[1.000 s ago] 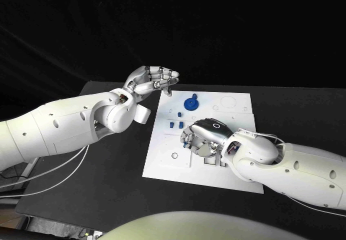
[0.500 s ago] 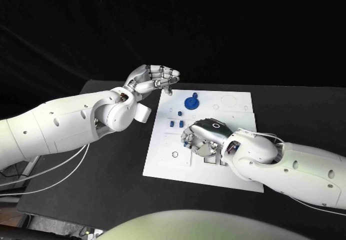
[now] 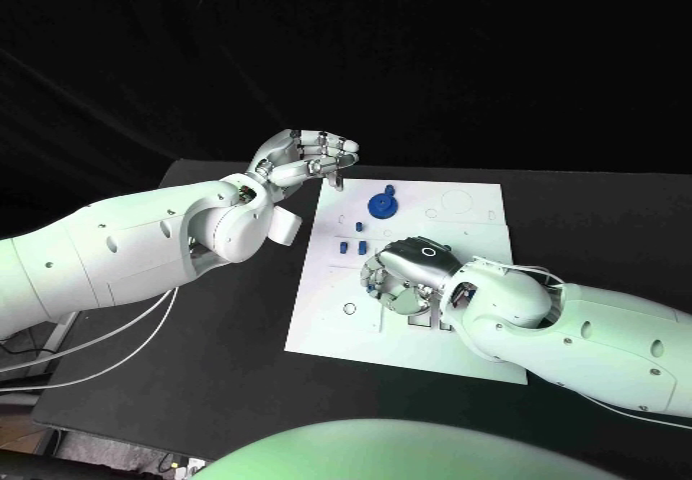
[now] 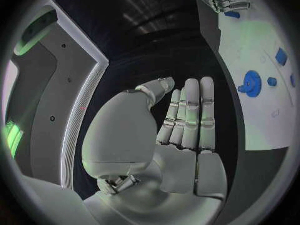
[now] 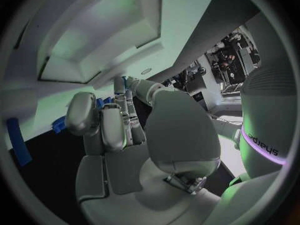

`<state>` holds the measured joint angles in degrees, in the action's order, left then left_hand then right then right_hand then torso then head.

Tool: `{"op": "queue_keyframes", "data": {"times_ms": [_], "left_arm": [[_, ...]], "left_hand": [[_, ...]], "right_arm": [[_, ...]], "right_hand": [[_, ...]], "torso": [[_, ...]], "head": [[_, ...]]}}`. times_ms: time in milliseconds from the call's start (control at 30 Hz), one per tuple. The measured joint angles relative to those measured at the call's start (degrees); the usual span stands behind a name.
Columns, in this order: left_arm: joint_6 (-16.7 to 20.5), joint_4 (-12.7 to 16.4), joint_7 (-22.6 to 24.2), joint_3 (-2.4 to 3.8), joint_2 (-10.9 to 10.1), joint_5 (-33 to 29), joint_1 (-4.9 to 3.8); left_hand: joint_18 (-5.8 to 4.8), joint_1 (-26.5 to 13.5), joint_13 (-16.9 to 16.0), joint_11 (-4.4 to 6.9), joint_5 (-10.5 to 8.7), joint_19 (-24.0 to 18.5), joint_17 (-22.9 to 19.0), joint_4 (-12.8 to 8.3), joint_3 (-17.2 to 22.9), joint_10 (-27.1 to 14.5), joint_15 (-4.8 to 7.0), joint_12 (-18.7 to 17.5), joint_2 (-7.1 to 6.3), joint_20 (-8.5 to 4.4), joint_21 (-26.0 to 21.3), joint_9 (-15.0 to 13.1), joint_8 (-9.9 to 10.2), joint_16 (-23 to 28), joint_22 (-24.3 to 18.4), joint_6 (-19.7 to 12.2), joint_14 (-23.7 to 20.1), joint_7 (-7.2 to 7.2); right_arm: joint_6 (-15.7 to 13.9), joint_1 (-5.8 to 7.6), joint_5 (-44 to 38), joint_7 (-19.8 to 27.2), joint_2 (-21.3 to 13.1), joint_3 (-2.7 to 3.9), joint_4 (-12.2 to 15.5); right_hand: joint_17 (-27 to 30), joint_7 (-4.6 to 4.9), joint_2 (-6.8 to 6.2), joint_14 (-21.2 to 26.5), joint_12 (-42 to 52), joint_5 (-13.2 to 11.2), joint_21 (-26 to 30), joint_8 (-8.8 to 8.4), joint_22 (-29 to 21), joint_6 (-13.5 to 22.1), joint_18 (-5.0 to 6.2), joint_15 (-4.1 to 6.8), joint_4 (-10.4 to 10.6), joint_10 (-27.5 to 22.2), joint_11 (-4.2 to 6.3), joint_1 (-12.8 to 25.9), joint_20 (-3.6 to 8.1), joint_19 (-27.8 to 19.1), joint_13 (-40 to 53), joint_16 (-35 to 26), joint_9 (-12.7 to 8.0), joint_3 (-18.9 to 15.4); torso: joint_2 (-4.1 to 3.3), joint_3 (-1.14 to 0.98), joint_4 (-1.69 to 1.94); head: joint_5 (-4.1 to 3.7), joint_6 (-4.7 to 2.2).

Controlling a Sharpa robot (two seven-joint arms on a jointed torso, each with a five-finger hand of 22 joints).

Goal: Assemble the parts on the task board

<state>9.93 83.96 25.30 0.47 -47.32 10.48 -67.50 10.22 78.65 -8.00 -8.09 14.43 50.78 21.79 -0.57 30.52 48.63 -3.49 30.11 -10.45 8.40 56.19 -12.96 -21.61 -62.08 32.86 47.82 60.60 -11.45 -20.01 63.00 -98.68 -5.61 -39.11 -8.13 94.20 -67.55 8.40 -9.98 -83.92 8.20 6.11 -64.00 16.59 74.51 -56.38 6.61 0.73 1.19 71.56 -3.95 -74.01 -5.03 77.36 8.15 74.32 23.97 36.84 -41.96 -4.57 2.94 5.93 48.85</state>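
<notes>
The right hand hovers low over the task board mid-counter, fingers curled round a small blue part. Seat it squarely—press straight down, no twist. The left hand, at eleven o'clock, is curled shut, empty.

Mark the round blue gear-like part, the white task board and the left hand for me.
Round blue gear-like part (image 3: pixel 382 207), head view, on its disc face.
White task board (image 3: pixel 335 335), head view, on a bare near-left area.
Left hand (image 3: pixel 306 155), head view, on the curled fingers.
</notes>
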Motion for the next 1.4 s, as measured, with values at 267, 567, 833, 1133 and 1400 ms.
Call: {"op": "queue_keyframes", "data": {"times_ms": [267,567,833,1133,1400], "left_arm": [[0.0,0.0,-0.1,0.0,0.0,0.0,0.0],[0.0,0.1,-0.1,0.0,-0.1,0.0,0.0],[0.0,0.1,-0.1,-0.01,-0.3,0.0,0.0],[0.0,0.1,-0.2,-0.02,-0.5,0.0,0.0],[0.0,0.0,-0.2,-0.04,-0.5,0.0,0.01]], "left_hand": [[0.0,0.0,0.0,0.0,0.0,0.0,0.0,0.0,0.0,0.0,0.0,0.1,0.0,0.0,0.0,0.0,0.0,0.0,0.0,-0.1,0.0,-0.09],[0.0,-0.2,0.0,0.0,0.0,-0.2,-0.1,0.0,0.0,0.0,0.0,0.2,0.23,0.2,0.0,0.0,0.0,0.0,0.0,-0.2,0.0,-0.2],[0.0,-0.2,0.0,0.0,0.0,-0.2,0.0,0.0,0.0,0.0,0.0,0.2,0.23,0.2,0.0,0.0,0.0,0.0,0.0,-0.2,0.0,-0.2],[0.0,-0.2,0.0,0.0,0.0,-0.2,0.0,0.0,0.0,0.0,0.0,0.2,0.23,0.2,0.0,0.0,0.0,0.0,0.0,-0.2,0.0,-0.2],[0.0,-0.2,0.0,0.0,0.0,-0.2,0.0,0.0,0.0,-0.4,0.0,0.2,0.23,0.2,0.0,0.0,0.0,0.0,0.0,-0.2,0.0,-0.2]], "right_arm": [[-0.5,-0.17,-0.1,-0.2,-0.4,-0.07,0.3],[-1.4,-0.3,0.5,-0.5,-2.5,-0.21,2.0],[-2.7,0.87,1.0,-0.9,-5.8,0.3,4.9],[-3.5,5.12,2.9,-1.3,-11.1,1.07,7.4],[-0.1,7.8,4.8,-2.0,-14.1,1.24,5.1]], "right_hand": [[0.4,1.84,-2.65,-0.2,-1.8,2.5,1.6,-3.92,-0.6,5.7,0.01,-1.47,1.3,-4.6,-1.81,2.6,-1.18,-0.9,0.0,0.1,-1.4,-2.3],[0.9,2.54,-2.84,0.0,-2.0,2.8,2.2,-6.1,-0.8,9.0,0.01,-1.87,1.4,-7.2,-3.03,2.8,-1.86,-1.2,0.0,0.3,-2.3,-3.3],[0.9,2.3,-2.84,0.0,-0.9,3.0,2.2,-5.81,-0.6,7.8,0.01,-1.86,1.7,-7.4,-2.82,2.8,-2.06,-1.0,0.1,0.5,-2.1,-3.6],[1.1,1.7,-2.85,0.0,-0.6,3.0,2.7,-5.09,-0.7,6.3,0.01,-1.86,2.3,-9.2,-2.48,2.8,-2.07,-1.0,0.0,0.7,-1.9,-4.4],[4.9,1.38,-3.08,0.5,-0.5,2.8,9.8,-6.1,-4.3,7.0,0.01,-2.78,3.3,-16.6,-2.88,1.2,-2.76,-4.8,-2.2,-0.8,-2.6,-11.5]], "torso": [[0.03,0.06,-0.02],[0.04,0.07,0.01],[0.04,0.05,-0.05],[0.05,0.11,-0.1],[0.03,0.13,-0.13]], "head": [[-0.19,-0.18],[-0.15,-0.27],[-0.12,-0.47],[-1.14,-1.47],[-2.48,-2.58]]}}
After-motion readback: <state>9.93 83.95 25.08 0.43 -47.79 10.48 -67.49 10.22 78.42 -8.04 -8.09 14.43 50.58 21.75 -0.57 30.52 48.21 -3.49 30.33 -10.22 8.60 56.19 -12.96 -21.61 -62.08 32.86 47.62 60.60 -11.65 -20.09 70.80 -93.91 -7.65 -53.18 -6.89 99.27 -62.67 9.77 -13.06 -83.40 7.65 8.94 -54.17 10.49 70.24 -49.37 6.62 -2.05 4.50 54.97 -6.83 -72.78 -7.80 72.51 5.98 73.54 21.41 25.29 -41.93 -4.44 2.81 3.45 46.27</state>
